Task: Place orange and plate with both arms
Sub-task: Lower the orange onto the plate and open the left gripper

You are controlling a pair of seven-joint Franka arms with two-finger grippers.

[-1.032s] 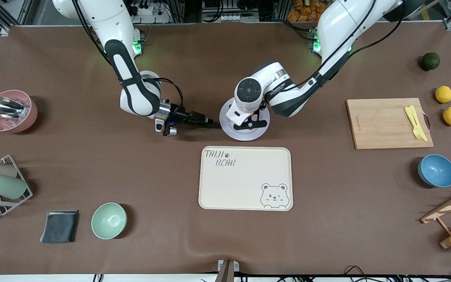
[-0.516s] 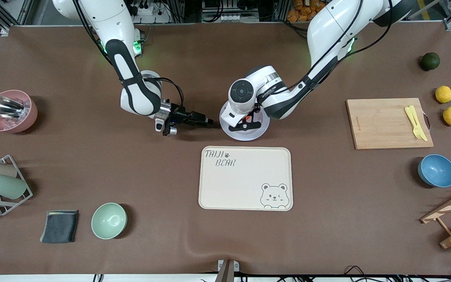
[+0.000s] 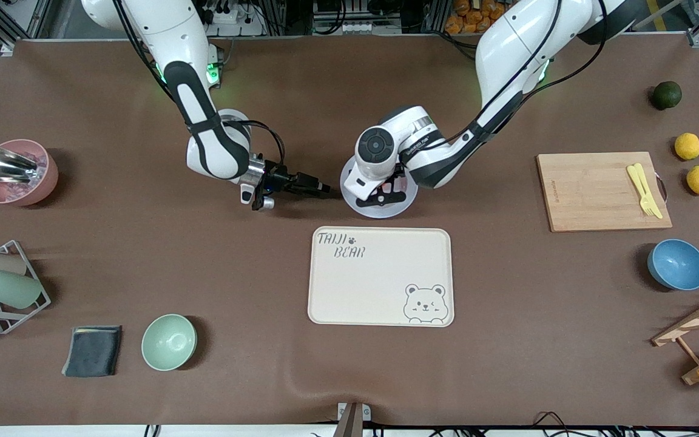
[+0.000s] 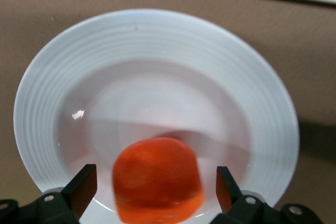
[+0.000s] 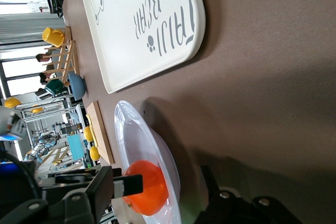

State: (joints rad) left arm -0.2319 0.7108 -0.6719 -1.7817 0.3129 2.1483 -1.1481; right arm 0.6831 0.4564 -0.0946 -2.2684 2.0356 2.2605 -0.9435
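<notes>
The pale plate [image 3: 380, 211] sits mid-table, just farther from the front camera than the cream tray. My left gripper [image 3: 384, 193] hangs low over the plate and hides the orange in the front view. In the left wrist view the orange [image 4: 157, 179] lies in the plate [image 4: 157, 30] between my left gripper's [image 4: 155, 188] open fingers [image 4: 83, 186], with a gap on each side. My right gripper [image 3: 324, 189] lies sideways at the plate's rim toward the right arm's end. In the right wrist view its [image 5: 176, 190] jaws are open with the rim [image 5: 137, 129] between them, the orange [image 5: 149, 187] just past.
A cream bear tray [image 3: 380, 276] lies nearer the front camera than the plate. A cutting board [image 3: 592, 191], two lemons [image 3: 687, 145], a dark green fruit [image 3: 667, 94] and a blue bowl [image 3: 677, 264] are toward the left arm's end. A mint bowl [image 3: 168, 342], cloth, cup rack and pink bowl [image 3: 13, 176] are toward the right arm's end.
My left hand has moved a little lower over the plate and now hides the orange in the front view. My right gripper has barely moved.
</notes>
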